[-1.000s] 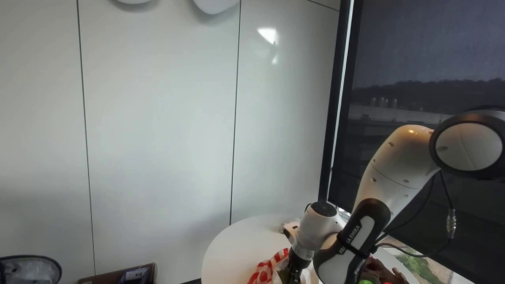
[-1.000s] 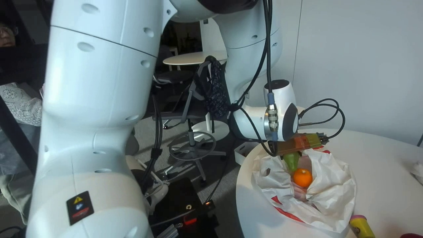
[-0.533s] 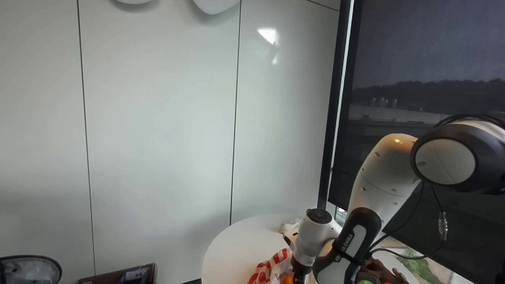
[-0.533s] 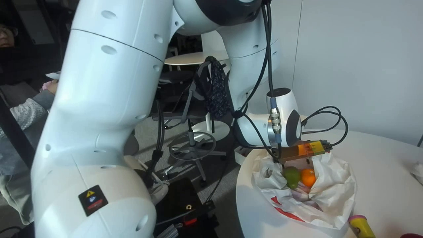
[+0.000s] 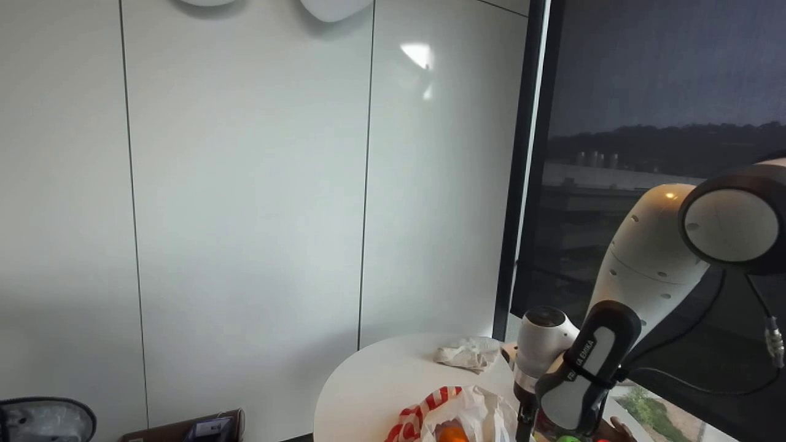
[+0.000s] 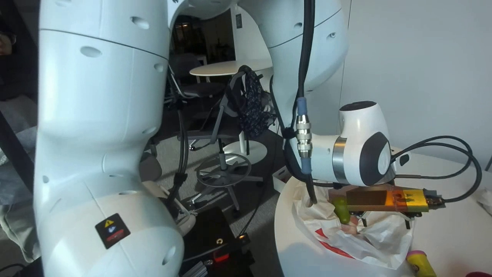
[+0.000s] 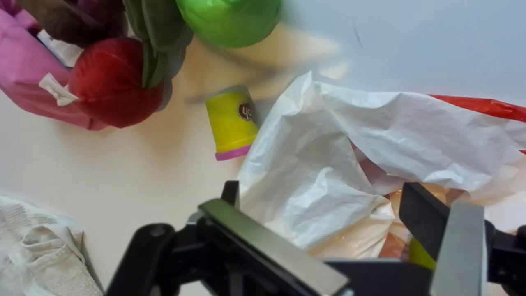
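Observation:
My gripper (image 7: 324, 197) is open and empty in the wrist view, fingers wide apart over one side of a crumpled white plastic bag (image 7: 312, 172). In an exterior view the gripper (image 6: 386, 222) hangs over the bag (image 6: 378, 250), which lies open on a round white table (image 6: 292, 238). A green fruit (image 6: 341, 209) sits in the bag's opening, left of the fingers in that view. A yellow-green bit (image 7: 420, 255) shows beside one finger in the wrist view. An orange (image 5: 452, 434) shows in the bag in an exterior view; the gripper's body hides it in the opposite exterior view.
A yellow tub with a pink rim (image 7: 232, 121) lies beside the bag. A red plush fruit (image 7: 119, 82), a pink item (image 7: 33, 78) and a shiny green object (image 7: 232, 20) lie further off. A crumpled white cloth (image 5: 470, 354) is on the table. Loose cables (image 6: 472, 161) loop off the wrist.
One second ago the green fruit stood tall directly under the gripper; half a second ago it lay beside the orange. The gripper has since moved right in both exterior views, away from the fruit.

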Tool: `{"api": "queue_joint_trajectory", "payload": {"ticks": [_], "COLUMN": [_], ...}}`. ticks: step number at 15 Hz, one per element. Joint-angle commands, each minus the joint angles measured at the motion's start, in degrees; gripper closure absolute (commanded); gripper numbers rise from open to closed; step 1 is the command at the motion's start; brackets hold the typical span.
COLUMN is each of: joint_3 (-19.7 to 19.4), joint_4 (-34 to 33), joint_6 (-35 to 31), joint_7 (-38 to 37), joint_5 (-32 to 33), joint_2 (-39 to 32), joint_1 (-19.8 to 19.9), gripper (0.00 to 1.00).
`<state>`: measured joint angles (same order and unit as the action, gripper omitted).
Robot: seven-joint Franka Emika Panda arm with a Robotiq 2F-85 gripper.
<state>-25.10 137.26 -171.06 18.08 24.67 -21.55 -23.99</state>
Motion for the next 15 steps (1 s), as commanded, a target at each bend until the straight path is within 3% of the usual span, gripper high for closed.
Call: {"api": "queue_joint_trajectory", "payload": {"ticks": [1,6,11,15], "joint_3": [5.91,9.24,7.28,8.35], "joint_4": [-1.68,-5.77,-6.1,-6.86], "joint_6": [4.74,7.41,12.14,16.08], "joint_7": [-4.95,-13.05,-26.21,-34.86], "joint_5": [-1.31,-5.24,-5.96,-9.2], "joint_2": [1.58,-1.12,-0.97,-2.57], "joint_1": [9.86,17.58,17.05,18.19], "gripper": [0.0,0.0,0.0,0.0]}}
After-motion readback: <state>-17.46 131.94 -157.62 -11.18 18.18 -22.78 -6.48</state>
